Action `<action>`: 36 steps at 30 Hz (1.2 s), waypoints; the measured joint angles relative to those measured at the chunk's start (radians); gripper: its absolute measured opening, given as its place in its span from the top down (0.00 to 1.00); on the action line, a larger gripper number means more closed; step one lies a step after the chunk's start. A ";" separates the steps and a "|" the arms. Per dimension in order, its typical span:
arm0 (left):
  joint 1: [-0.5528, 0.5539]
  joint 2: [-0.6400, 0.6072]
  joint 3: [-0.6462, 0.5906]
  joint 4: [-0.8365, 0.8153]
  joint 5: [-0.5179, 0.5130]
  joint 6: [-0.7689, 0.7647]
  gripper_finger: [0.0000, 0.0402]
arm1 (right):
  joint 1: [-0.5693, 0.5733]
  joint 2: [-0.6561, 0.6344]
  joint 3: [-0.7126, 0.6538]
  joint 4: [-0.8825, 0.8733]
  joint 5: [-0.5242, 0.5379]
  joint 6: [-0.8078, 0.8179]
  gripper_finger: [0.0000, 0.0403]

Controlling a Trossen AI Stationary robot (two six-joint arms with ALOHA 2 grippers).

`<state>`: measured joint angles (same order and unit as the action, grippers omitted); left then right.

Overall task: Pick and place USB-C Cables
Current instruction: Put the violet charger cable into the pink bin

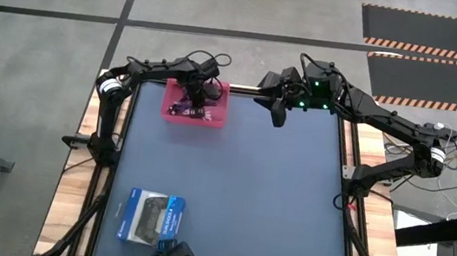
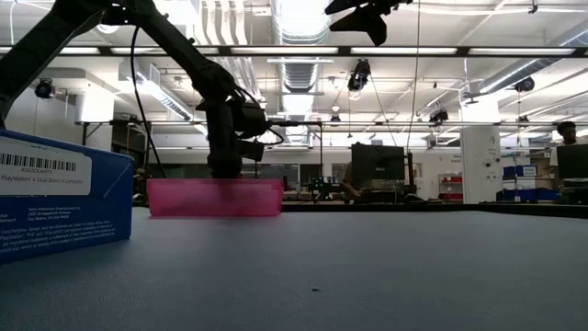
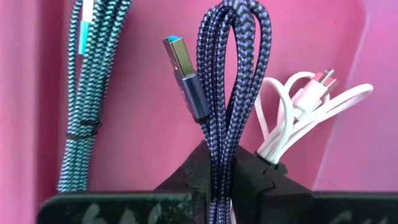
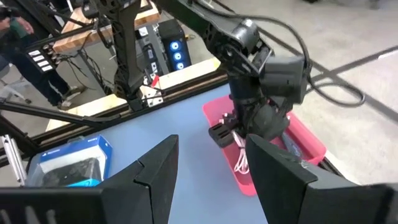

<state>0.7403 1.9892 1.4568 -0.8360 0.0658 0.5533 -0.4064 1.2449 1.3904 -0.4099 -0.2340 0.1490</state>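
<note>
Well along, by the look of it: left hand (image 3: 219, 177) down inside the pink tray (image 1: 216, 120), clamped on the dark purple cable (image 3: 233, 74). Beside it on the tray floor, teal cable (image 3: 87, 81) and white cable (image 3: 298, 118). Black cable nowhere visible. Right hand (image 4: 205, 168) spread open, idle above the tabletop (image 1: 238, 190).
</note>
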 joint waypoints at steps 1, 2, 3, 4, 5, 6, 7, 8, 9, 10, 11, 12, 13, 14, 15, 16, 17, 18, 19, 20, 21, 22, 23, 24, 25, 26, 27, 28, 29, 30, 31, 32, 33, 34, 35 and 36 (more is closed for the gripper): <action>0.000 0.000 -0.004 0.002 0.000 0.000 0.96 | 0.000 0.000 -0.003 0.008 0.000 -0.008 0.56; 0.000 0.000 -0.006 0.000 -0.001 0.000 0.96 | 0.000 0.000 -0.006 0.015 0.000 -0.013 0.56; 0.000 0.000 -0.007 -0.002 -0.002 0.000 0.96 | 0.000 0.000 -0.011 0.027 0.000 -0.018 0.56; 0.000 0.000 -0.008 -0.001 -0.002 0.001 0.96 | 0.000 0.000 -0.016 0.042 0.000 -0.021 0.56; 0.000 0.000 -0.008 0.000 -0.002 0.001 0.96 | 0.000 0.000 -0.021 0.057 0.000 -0.022 0.56; 0.000 0.000 -0.008 0.002 -0.002 0.001 0.96 | 0.001 0.000 -0.026 0.075 0.000 -0.027 0.56; 0.000 0.000 -0.008 0.007 -0.002 0.001 0.96 | 0.008 0.000 -0.035 0.103 0.000 -0.031 0.56; 0.000 0.000 -0.008 0.013 -0.002 0.000 0.96 | 0.017 0.000 -0.046 0.137 0.001 -0.033 0.56; 0.000 0.000 -0.008 0.017 -0.002 -0.004 0.96 | 0.029 0.000 -0.058 0.171 0.002 -0.035 0.56; 0.000 0.000 -0.008 0.019 -0.002 -0.019 0.96 | 0.043 0.000 -0.071 0.203 0.001 -0.037 0.56; 0.000 0.000 -0.008 0.023 -0.002 -0.032 0.96 | 0.058 0.000 -0.082 0.228 0.000 -0.038 0.56; 0.000 0.000 -0.008 0.027 -0.003 -0.050 0.96 | 0.071 0.001 -0.089 0.242 -0.001 -0.038 0.56; 0.000 0.000 -0.008 0.030 -0.005 -0.066 0.96 | 0.083 0.001 -0.092 0.247 -0.002 -0.039 0.56; 0.000 0.000 -0.008 0.034 -0.012 -0.077 0.95 | 0.094 0.001 -0.093 0.247 -0.002 -0.044 0.56; 0.000 0.000 -0.008 0.036 -0.024 -0.082 0.95 | 0.103 0.001 -0.093 0.249 -0.001 -0.051 0.56; 0.000 0.000 -0.008 0.036 -0.033 -0.083 0.94 | 0.111 0.001 -0.093 0.254 0.000 -0.057 0.56; 0.000 0.000 -0.008 0.036 -0.047 -0.084 0.93 | 0.117 0.001 -0.093 0.260 0.001 -0.057 0.56; 0.000 0.000 -0.008 0.036 -0.057 -0.085 0.92 | 0.120 0.000 -0.093 0.267 0.000 -0.057 0.56; 0.000 0.000 -0.008 0.036 -0.065 -0.085 0.91 | 0.123 0.000 -0.093 0.269 0.000 -0.057 0.56; 0.000 0.000 -0.008 0.036 -0.070 -0.085 0.90 | 0.126 0.000 -0.093 0.268 0.000 -0.057 0.56; 0.000 0.000 -0.008 0.036 -0.072 -0.088 0.89 | 0.127 0.000 -0.093 0.268 0.000 -0.055 0.56; 0.000 0.000 -0.008 0.035 -0.072 -0.098 0.89 | 0.128 0.000 -0.093 0.268 -0.001 -0.051 0.56; 0.000 0.000 -0.008 0.035 -0.072 -0.102 0.88 | 0.128 0.000 -0.093 0.267 -0.001 -0.046 0.56; 0.000 0.000 -0.008 0.034 -0.073 -0.103 0.88 | 0.128 0.000 -0.093 0.267 -0.001 -0.045 0.56; -0.001 0.000 -0.008 0.034 -0.072 -0.104 0.88 | 0.129 0.000 -0.092 0.267 0.000 -0.045 0.56; -0.002 0.000 -0.008 0.034 -0.073 -0.104 0.88 | 0.131 0.000 -0.092 0.267 0.000 -0.045 0.56; -0.003 0.000 -0.008 0.034 -0.073 -0.104 0.88 | 0.132 0.000 -0.092 0.267 0.000 -0.045 0.56; -0.004 0.000 -0.008 0.034 -0.073 -0.104 0.88 | 0.133 0.000 -0.092 0.267 0.000 -0.045 0.56; -0.005 0.000 -0.008 0.033 -0.073 -0.104 0.88 | 0.135 0.000 -0.092 0.267 -0.001 -0.045 0.56; -0.006 0.000 -0.008 0.033 -0.073 -0.105 0.88 | 0.136 0.000 -0.092 0.267 -0.001 -0.045 0.56; -0.006 0.000 -0.008 0.033 -0.073 -0.105 0.88 | 0.136 0.000 -0.092 0.266 -0.001 -0.045 0.56; -0.007 0.000 -0.008 0.033 -0.073 -0.105 0.88 | 0.136 0.000 -0.092 0.266 -0.001 -0.045 0.56; -0.008 0.000 -0.008 0.033 -0.073 -0.105 0.88 | 0.136 0.000 -0.092 0.267 -0.001 -0.045 0.56; -0.009 0.000 -0.008 0.033 -0.073 -0.105 0.88 | 0.136 0.000 -0.092 0.266 -0.001 -0.045 0.56; -0.010 0.000 -0.008 0.033 -0.072 -0.105 0.88 | 0.136 0.000 -0.092 0.267 -0.001 -0.045 0.56; -0.011 0.000 -0.008 0.033 -0.072 -0.105 0.88 | 0.136 0.000 -0.092 0.267 -0.001 -0.045 0.56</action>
<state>0.7296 1.9888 1.4490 -0.8032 -0.0067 0.4484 -0.2703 1.2453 1.2984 -0.1433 -0.2348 0.1043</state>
